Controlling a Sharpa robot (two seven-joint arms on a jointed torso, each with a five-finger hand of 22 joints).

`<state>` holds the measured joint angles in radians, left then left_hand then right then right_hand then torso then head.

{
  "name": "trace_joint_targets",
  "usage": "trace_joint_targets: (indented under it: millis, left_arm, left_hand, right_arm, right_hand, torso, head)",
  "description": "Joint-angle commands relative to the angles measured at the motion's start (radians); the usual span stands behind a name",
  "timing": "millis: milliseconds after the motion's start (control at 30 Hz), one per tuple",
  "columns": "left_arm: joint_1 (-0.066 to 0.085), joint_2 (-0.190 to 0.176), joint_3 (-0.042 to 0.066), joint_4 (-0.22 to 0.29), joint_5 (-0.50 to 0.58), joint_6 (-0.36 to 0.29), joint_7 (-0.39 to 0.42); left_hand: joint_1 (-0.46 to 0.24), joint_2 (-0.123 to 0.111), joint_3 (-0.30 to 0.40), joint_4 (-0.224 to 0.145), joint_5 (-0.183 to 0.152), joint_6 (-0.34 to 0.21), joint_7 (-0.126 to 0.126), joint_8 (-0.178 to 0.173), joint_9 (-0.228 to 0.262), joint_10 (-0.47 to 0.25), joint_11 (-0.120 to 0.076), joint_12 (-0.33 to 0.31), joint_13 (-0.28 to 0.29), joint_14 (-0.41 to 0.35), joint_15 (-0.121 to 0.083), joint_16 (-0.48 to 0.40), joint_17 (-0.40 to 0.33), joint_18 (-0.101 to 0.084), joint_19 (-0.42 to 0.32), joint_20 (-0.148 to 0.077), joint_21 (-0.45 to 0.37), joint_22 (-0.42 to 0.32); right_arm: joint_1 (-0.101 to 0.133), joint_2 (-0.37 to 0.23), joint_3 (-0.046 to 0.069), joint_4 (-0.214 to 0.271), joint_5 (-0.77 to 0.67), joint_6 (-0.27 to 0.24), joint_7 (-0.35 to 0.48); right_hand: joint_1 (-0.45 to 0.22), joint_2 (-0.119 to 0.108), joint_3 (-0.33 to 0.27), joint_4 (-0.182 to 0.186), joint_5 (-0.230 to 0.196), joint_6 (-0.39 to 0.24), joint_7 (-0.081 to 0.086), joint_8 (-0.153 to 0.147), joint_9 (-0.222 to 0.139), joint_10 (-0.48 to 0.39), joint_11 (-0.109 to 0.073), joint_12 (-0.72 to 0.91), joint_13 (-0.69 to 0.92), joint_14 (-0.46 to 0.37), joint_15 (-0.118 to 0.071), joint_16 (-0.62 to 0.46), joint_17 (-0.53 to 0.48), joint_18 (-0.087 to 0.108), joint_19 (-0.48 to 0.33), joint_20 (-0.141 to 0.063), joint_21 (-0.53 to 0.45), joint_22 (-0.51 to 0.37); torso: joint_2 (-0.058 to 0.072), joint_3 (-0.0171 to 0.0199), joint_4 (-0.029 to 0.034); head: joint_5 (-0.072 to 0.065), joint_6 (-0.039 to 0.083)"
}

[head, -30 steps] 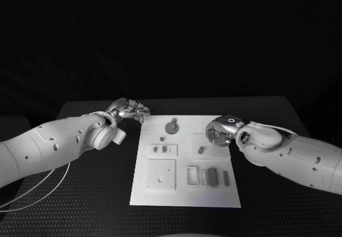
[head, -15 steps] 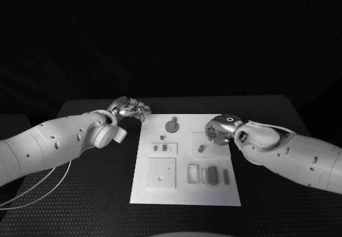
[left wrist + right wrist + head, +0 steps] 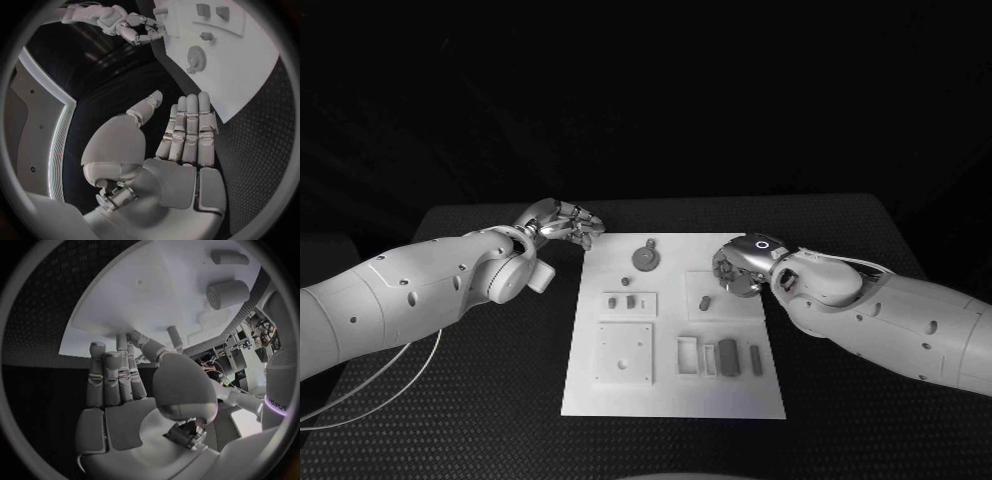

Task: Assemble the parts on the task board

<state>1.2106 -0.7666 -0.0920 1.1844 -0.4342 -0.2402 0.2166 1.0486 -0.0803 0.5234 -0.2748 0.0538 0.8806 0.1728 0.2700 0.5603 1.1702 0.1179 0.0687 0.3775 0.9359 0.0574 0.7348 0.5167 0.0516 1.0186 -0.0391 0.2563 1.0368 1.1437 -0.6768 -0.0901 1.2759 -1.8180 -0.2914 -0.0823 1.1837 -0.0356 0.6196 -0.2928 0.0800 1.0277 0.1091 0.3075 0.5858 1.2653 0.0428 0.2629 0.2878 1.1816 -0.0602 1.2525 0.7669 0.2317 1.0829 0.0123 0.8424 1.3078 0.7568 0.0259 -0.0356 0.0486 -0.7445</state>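
Observation:
The white task board (image 3: 672, 385) lies in the middle of the table. On it are a grey gear (image 3: 648, 257), a small peg (image 3: 707, 301), two small pieces (image 3: 632, 299) and dark bars (image 3: 728, 353) in slots. My left hand (image 3: 564, 222) hovers off the board's far left corner; its fingers (image 3: 187, 130) are straight and hold nothing. My right hand (image 3: 740, 272) is over the board's right edge near the peg, and its fingers (image 3: 115, 377) are curled and empty. The peg (image 3: 176, 337) stands just beyond the thumb. My right hand (image 3: 134, 27) also appears in the left wrist view beside the board (image 3: 250, 85).
A raised square plate (image 3: 626, 351) sits at the board's near left. Two stubby grey parts (image 3: 228, 293) lie on the board beyond my right hand. Black table (image 3: 473, 400) surrounds the board on both sides.
My right hand has stayed in place over the board's right edge. The left hand has not moved.

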Motion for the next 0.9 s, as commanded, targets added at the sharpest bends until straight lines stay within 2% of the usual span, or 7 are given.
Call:
trace_joint_targets:
  millis: [33,333,900]
  left_arm:
    - [0.001,0.003,0.001,0.002,0.007,0.01,0.007]
    - [0.001,0.003,0.001,0.001,0.007,0.011,0.006]
    - [0.001,0.004,0.001,-0.001,0.007,0.014,0.005]
  left_hand:
    - [-0.012,0.002,-0.007,-0.001,0.007,-0.008,0.002,0.001,-0.001,-0.009,-0.001,-0.001,-0.001,0.004,0.005,-0.007,0.002,0.021,0.002,0.002,-0.006,-0.001]
    - [-0.014,0.001,-0.008,0.0,0.007,-0.01,0.003,0.0,-0.002,-0.009,0.0,-0.001,-0.002,0.005,0.005,-0.009,0.004,0.021,0.002,0.002,-0.008,-0.002]
    - [-0.017,0.001,-0.01,0.003,0.007,-0.014,0.004,-0.001,-0.003,-0.011,0.0,-0.001,-0.003,0.006,0.005,-0.013,0.007,0.021,0.004,0.003,-0.01,-0.004]
  right_arm:
    - [-0.009,0.006,-0.006,0.007,-0.012,-0.012,0.003]
    - [-0.008,-0.006,-0.003,0.025,-0.001,-0.022,0.003]
    - [0.021,-0.03,0.019,0.075,0.028,-0.03,0.004]
  right_hand:
    - [0.01,0.006,0.004,-0.001,0.001,0.009,0.001,0.003,0.006,0.006,-0.002,-0.006,0.003,0.001,-0.008,-0.004,0.002,0.03,0.004,-0.004,0.004,0.006]
    - [0.013,0.008,0.005,0.0,0.001,0.01,0.0,0.004,0.009,0.009,-0.003,-0.007,0.005,0.001,-0.009,-0.005,0.003,0.03,0.006,-0.005,0.004,0.007]
    - [0.014,0.007,0.005,0.0,0.0,0.012,-0.001,0.006,0.013,0.013,-0.004,-0.008,0.007,0.004,-0.01,-0.004,0.004,0.03,0.008,-0.005,0.005,0.008]
  torso:
    - [0.0,0.0003,0.0006]
    - [0.0,0.0012,-0.0011]
    - [0.0,0.001,-0.0013]
  head:
    - [0.0,0.002]
    - [0.004,0.004]
    - [0.005,0.006]
